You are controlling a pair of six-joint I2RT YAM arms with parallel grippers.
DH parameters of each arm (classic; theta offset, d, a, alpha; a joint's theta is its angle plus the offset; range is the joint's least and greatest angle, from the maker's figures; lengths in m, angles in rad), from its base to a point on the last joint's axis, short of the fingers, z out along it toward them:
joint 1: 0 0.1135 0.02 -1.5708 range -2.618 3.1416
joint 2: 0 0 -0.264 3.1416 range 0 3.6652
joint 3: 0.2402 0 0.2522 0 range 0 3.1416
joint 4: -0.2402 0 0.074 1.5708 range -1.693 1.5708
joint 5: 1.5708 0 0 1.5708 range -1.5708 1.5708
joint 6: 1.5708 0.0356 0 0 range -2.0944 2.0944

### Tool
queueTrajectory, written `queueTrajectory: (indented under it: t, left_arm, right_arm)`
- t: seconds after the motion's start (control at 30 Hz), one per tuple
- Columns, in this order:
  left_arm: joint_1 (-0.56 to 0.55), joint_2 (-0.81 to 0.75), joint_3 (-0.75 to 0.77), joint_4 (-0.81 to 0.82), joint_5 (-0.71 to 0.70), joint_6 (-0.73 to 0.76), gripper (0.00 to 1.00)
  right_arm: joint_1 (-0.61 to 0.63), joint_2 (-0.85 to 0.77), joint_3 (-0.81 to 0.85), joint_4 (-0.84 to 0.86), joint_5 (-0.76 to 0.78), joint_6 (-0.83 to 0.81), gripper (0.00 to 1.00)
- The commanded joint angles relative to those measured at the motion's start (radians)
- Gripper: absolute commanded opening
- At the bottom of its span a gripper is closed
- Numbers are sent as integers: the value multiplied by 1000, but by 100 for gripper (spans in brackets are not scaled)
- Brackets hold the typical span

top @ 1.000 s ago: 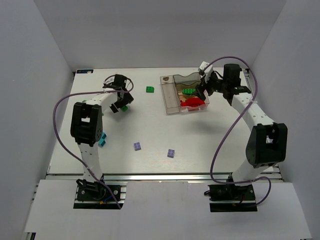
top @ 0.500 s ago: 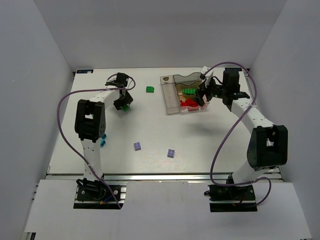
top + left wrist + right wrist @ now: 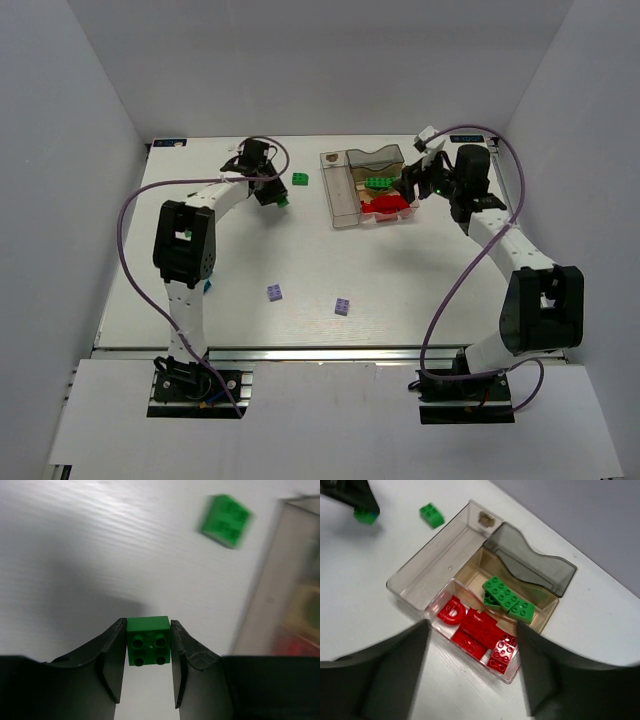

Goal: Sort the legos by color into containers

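The work cell was enclosed on the left, rear and right by plain pale grey walls [image 3: 80, 90]. The white table [image 3: 300, 250] had a matt, faintly grained surface, with an aluminium rail [image 3: 330, 349] along its near edge. Both arms reached to the far half of the table, each trailing a purple cable [image 3: 122, 240].

The clear plastic containers [image 3: 341, 200] [image 3: 432, 562], one joined block with a tan-tinted bottom, stood on the far side of the table, right of centre. The near short compartment held the red studded bricks [image 3: 385, 205] [image 3: 480, 632]. The compartment behind it held the long green bricks [image 3: 378, 182] [image 3: 507, 597].

The right gripper [image 3: 413, 183] hung over the right side of the containers. Its dark fingers [image 3: 385, 675] were spread wide with nothing between them.

The left gripper [image 3: 272, 190] [image 3: 148, 647] was positioned left of the containers. It pinched a green square four-stud brick [image 3: 148, 641], one finger pressed against each side. Whether this brick touched the table cannot be told.

A second green brick [image 3: 300, 179] [image 3: 225, 520] [image 3: 431, 515] lay loose on the table between the left gripper and the containers, touching neither. Two lilac bricks [image 3: 274, 292] [image 3: 342, 306] lay apart on the near half of the table. A teal brick [image 3: 208, 287] showed partly beside the left arm [image 3: 180, 250].
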Motion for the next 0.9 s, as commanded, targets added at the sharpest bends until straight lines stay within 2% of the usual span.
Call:
queueTrajectory:
  t: [0.0, 0.07, 0.1, 0.13, 0.2, 0.4, 0.6, 0.73, 0.77, 0.83, 0.87]
  left_arm:
    - [-48, -114, 44, 240, 272, 15, 7]
    - [-77, -88, 93, 295, 363, 6, 7]
    - [-88, -69, 126, 320, 406, 3, 6]
    - [-100, -27, 163, 319, 460, 3, 6]
    - [-134, 32, 298, 325, 494, -2, 6]
    - [-200, 187, 478, 345, 462, -67, 6]
    - [-264, 323, 608, 378, 396, -130, 12]
    - [-275, 354, 630, 377, 351, -137, 25]
    - [-275, 357, 630, 372, 342, -137, 36]
    - [-275, 360, 633, 354, 315, -134, 42]
    - [-275, 362, 633, 348, 310, -131, 52]
  right_arm:
    - [-19, -46, -3, 152, 129, 145, 67]
    - [-31, -43, 7, 147, 149, 185, 39]
    - [-36, -33, 18, 122, 145, 191, 8]
    - [-42, -29, 35, 108, 142, 199, 0]
    - [-48, -26, 35, 92, 117, 222, 0]
    - [-65, -43, 9, 98, 93, 248, 0]
    - [-74, -60, -11, 95, 90, 239, 0]
    - [-79, -65, -17, 95, 85, 239, 0]
    - [-80, -65, -17, 95, 81, 239, 0]
    - [-83, -65, -22, 97, 76, 239, 0]
    - [-80, -65, -23, 97, 73, 239, 0]
